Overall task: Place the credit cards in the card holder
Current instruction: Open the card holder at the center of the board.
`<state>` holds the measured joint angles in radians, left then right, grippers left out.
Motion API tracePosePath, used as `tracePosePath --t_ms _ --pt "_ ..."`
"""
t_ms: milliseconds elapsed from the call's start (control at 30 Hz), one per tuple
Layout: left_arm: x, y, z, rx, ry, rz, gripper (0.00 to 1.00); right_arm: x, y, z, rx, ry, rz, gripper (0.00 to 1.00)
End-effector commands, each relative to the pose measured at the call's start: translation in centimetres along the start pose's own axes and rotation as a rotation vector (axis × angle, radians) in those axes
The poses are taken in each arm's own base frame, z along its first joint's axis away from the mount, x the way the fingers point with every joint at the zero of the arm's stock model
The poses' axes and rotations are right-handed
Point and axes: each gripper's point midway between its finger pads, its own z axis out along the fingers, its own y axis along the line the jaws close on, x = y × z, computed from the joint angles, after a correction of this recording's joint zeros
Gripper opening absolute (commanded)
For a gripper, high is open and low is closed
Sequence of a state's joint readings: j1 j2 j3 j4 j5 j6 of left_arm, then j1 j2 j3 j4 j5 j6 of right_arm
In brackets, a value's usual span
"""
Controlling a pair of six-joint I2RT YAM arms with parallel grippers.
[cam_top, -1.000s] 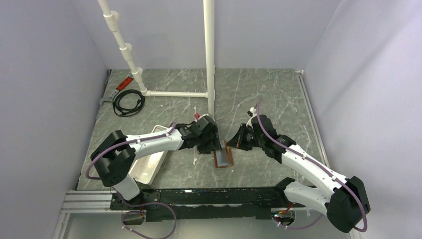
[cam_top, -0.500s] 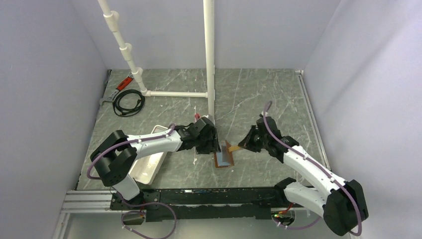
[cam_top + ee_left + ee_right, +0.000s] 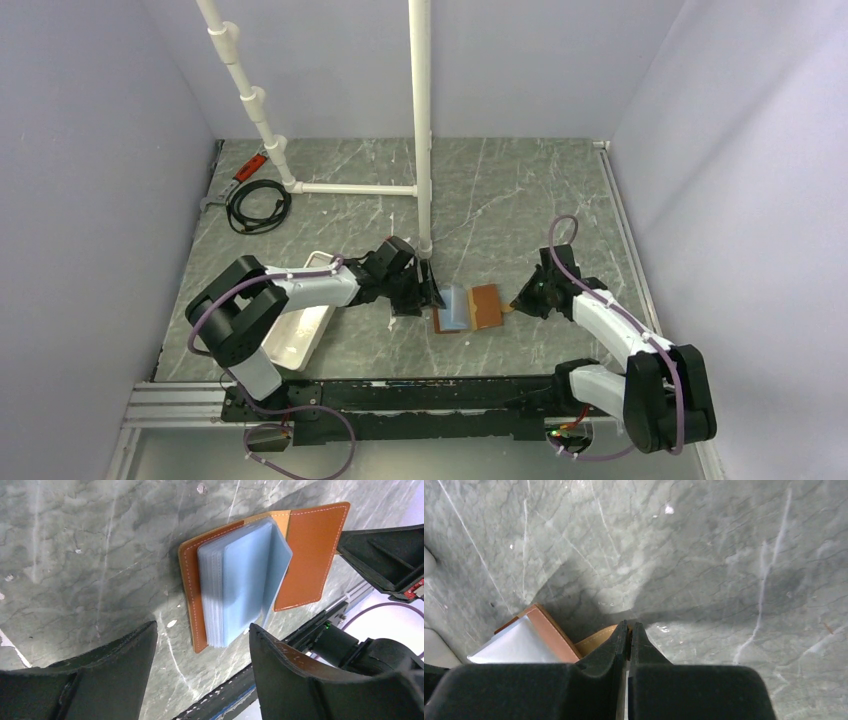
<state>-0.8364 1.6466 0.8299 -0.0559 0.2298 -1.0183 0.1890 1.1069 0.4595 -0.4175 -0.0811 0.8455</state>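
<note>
The card holder [image 3: 487, 306] lies open and flat on the grey marbled table [image 3: 520, 200], just below the centre of the top view, between the 2 arms. Its brown cover flap is spread toward the right of the frame. On its left half sits a light blue stack, the holder's plastic sleeves. In the left wrist view the stack [image 3: 240, 595] shows many thin edges with its top leaf lifted at the right side.

The left gripper [image 3: 425, 290] sits just left of the holder, low over the table. Its 2 fingers [image 3: 100, 680] stand wide apart at the bottom of its wrist view. They straddle the near end of the holder [image 3: 307, 555] without touching it, and nothing is held between them.

The right gripper [image 3: 517, 303] is at the right edge of the cover flap. In its wrist view the jaws [image 3: 629, 627] are pressed together with only a hairline slit. The tan tab on the flap's outer edge runs right into their tips, so they are pinching that tab. The left wrist view shows the same black tip [image 3: 350, 545] meeting the flap's right border.

A white tray [image 3: 300, 338] lies at the lower left under the left arm. In the upper left are a coiled black cable [image 3: 258, 205] and a red-handled tool [image 3: 248, 168].
</note>
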Motion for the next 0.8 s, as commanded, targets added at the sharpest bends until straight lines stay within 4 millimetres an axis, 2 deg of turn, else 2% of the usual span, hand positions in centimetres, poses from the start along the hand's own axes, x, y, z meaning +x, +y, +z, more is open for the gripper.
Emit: tracePosePath --t_ms 0,100,267,400,567,633,767 --pt "-0.6 -0.6 0.2 0.059 -0.001 -0.039 0.69 -1.3 -0.3 0.3 -0.004 -0.059 -0.018 0.00" --pt "-0.7 0.0 0.6 0.069 0.021 -0.068 0.62 -1.1 -0.1 0.6 -0.020 -0.038 -0.034 0.00" --pt "-0.6 -1.9 1.5 0.208 0.056 -0.047 0.49 -0.7 0.0 1.0 -0.043 -0.026 -0.059 0.00" --pt "-0.4 -2.4 2.5 0.249 0.092 -0.052 0.31 -0.7 0.4 0.9 -0.064 -0.027 -0.072 0.00" --pt "-1.3 -3.0 1.8 0.256 0.041 -0.009 0.01 -0.7 1.2 0.6 -0.100 -0.024 -0.118 0.00" --pt "-2.0 -3.6 0.9 0.259 -0.002 0.025 0.00 -0.9 1.6 0.2 -0.106 -0.035 -0.157 0.00" --pt "-3.3 -5.3 -1.3 0.287 -0.076 0.079 0.00 -1.9 2.7 -1.3 -0.008 -0.110 -0.297 0.40"
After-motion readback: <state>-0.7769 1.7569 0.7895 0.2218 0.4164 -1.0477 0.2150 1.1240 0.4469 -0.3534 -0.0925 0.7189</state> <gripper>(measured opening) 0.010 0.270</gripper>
